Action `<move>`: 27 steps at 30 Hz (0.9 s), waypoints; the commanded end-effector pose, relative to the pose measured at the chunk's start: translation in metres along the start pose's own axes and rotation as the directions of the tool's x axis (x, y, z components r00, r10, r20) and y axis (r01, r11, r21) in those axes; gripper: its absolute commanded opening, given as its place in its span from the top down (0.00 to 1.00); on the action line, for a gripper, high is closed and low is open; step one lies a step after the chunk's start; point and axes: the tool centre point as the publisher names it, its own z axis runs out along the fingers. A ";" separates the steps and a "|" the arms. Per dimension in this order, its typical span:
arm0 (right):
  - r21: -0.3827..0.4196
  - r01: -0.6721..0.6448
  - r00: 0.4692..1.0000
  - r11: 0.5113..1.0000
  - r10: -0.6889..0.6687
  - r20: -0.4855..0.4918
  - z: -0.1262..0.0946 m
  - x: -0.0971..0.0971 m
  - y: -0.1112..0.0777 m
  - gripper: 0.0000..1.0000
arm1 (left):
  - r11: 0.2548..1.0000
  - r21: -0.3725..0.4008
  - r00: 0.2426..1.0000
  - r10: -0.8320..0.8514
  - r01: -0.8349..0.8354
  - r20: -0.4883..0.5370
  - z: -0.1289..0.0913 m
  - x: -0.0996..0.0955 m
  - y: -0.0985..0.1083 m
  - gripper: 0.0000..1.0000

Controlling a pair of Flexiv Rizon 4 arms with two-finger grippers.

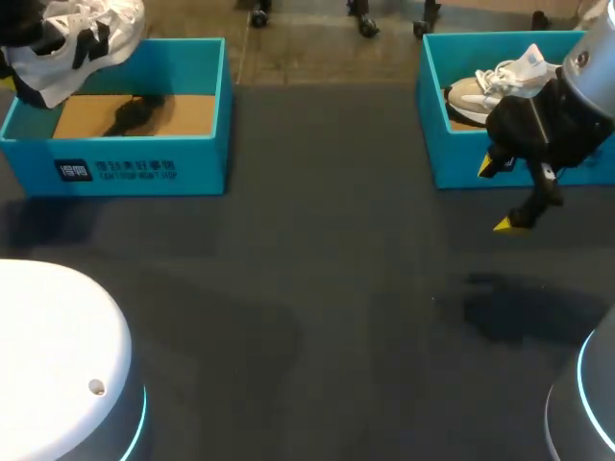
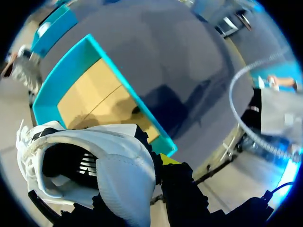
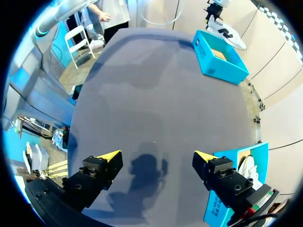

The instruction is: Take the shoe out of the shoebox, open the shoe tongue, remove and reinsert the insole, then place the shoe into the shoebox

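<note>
Ideally the left pincer [image 2: 159, 163], pinching the shoe [image 2: 120, 182] over the shoebox [image 1: 144, 168] at the counter's [image 1: 317, 288] far-left corner, lowers it upright; right pincer [image 3: 157, 157] waits spread.

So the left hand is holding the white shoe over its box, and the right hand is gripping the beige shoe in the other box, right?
No. The right wrist view shows the right hand open and empty over the table, beside the other box where the beige shoe lies. The left hand does hold the white shoe over its box.
</note>
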 end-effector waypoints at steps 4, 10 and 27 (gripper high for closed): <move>0.000 0.000 1.000 1.000 0.000 0.000 0.001 0.000 0.000 0.00 | 0.605 -0.057 0.607 0.784 -0.794 -0.132 -0.003 -0.001 0.000 1.00; 0.000 0.000 1.000 1.000 0.000 0.000 0.001 0.000 0.000 0.00 | 0.369 -0.080 0.376 0.919 -0.926 -0.121 -0.001 -0.004 0.005 1.00; 0.000 0.000 1.000 1.000 0.000 0.000 0.001 0.000 0.000 0.00 | 0.382 -0.099 0.390 0.916 -0.919 -0.092 -0.004 -0.009 0.011 1.00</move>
